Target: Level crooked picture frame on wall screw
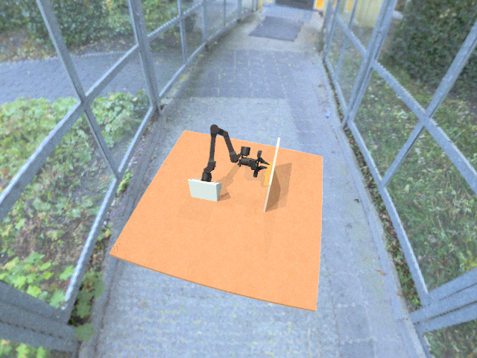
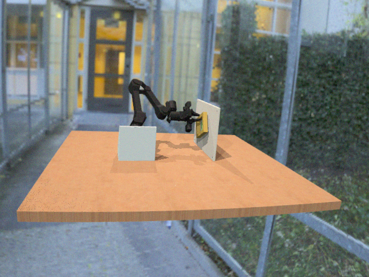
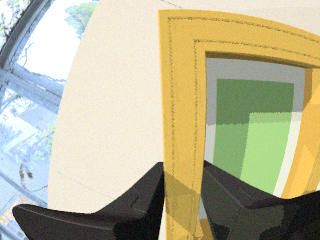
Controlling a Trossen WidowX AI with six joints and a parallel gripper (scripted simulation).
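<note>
Tool (image 1: pixel 268 165) (image 2: pixel 199 117) (image 3: pixel 180 167) pinching the left side bar of the yellow picture frame (image 1: pixel 266 179) (image 2: pixel 205 122) (image 3: pixel 182 100), one finger outside the bar, other inside the opening. Frame is at the front face of the upright cream board (image 1: pixel 270 183) (image 2: pixel 212 134) (image 3: pixel 110 100), above the orange tabletop (image 1: pixel 215 239) (image 2: pixel 179 184). Screw and notched strip hidden; tilt hard to judge, wrist view is bent and the exterior one looks from the side

Step in hand looks like the lift-and-shift. To do it well: raise only enough to free the notch, keep the frame close and parallel to the board, slide one notch toward the high side, lower till the screw takes the weight, then spread the fingers straight and back off before looking. Grip is off to one side, so the far side may sag or twist; go slow. Too much lift could unhook it altogether

Containers: none seen. Nearest thing is the frame itself, border around a green picture (image 2: pixel 201 125) (image 3: pixel 232 115) with pale margin, set back inside the opening
</note>
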